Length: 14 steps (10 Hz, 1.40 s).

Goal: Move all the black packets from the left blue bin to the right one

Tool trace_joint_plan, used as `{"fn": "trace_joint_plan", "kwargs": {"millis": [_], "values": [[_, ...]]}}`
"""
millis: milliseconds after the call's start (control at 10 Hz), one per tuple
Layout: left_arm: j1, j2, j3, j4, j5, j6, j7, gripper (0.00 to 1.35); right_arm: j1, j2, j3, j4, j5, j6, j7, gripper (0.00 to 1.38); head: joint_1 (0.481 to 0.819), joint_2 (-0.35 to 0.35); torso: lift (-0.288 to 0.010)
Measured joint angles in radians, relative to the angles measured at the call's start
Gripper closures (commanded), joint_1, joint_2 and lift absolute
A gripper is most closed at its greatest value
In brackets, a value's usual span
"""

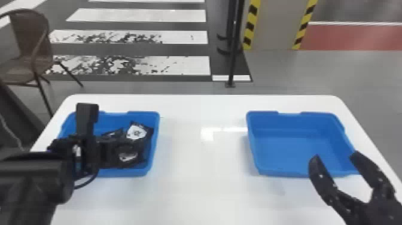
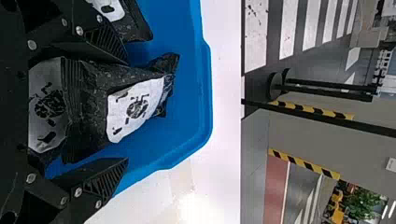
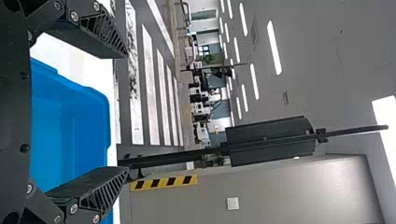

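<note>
In the head view my left gripper (image 1: 87, 140) is over the left blue bin (image 1: 155, 134), hiding part of it. Black packets with white labels, one of them a packet (image 1: 146, 131) near the bin's right wall, lie inside. From the left wrist, my left gripper (image 2: 126, 109) stands open, a labelled black packet (image 2: 88, 98) in the space between its fingers and another packet (image 2: 135, 23) beyond one finger. My right gripper (image 1: 335, 157), fingers apart, is at the near edge of the right blue bin (image 1: 254, 149); in the right wrist view this gripper (image 3: 126, 113) holds nothing.
Both bins stand on a white table (image 1: 203, 161), with a wide stretch of tabletop between them. Past the table's far edge are a black post (image 1: 234, 45) and, at the left, a brown chair (image 1: 30, 59).
</note>
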Motion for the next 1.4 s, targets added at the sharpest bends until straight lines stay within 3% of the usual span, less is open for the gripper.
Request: {"fn": "trace_joint_plan", "kwargs": {"millis": [400, 500, 800, 1200, 1400], "values": [[-0.042, -0.006, 0.029, 0.067, -0.061, -0.051, 0.005, 0.87, -0.002, 0.0, 0.005, 0.007, -0.011, 0.005, 0.0, 0.17, 0.695, 0.026, -0.14], [-0.061, -0.005, 0.023, 0.098, -0.086, -0.059, 0.0, 1.16, -0.003, 0.0, 0.006, 0.008, -0.013, 0.006, 0.0, 0.17, 0.695, 0.032, -0.14], [-0.063, -0.003, 0.004, 0.089, -0.134, -0.086, -0.009, 1.19, 0.004, 0.0, 0.006, 0.002, -0.021, 0.006, 0.0, 0.17, 0.695, 0.031, -0.14], [0.167, -0.014, 0.061, -0.315, -0.081, -0.004, -0.029, 1.19, 0.013, -0.007, 0.025, -0.048, -0.087, 0.074, 0.034, 0.17, 0.695, 0.038, -0.14], [0.286, -0.015, 0.047, -0.454, 0.036, -0.042, -0.043, 1.19, -0.04, -0.044, 0.075, -0.057, -0.191, 0.236, 0.13, 0.18, 0.695, 0.051, -0.14]]}}
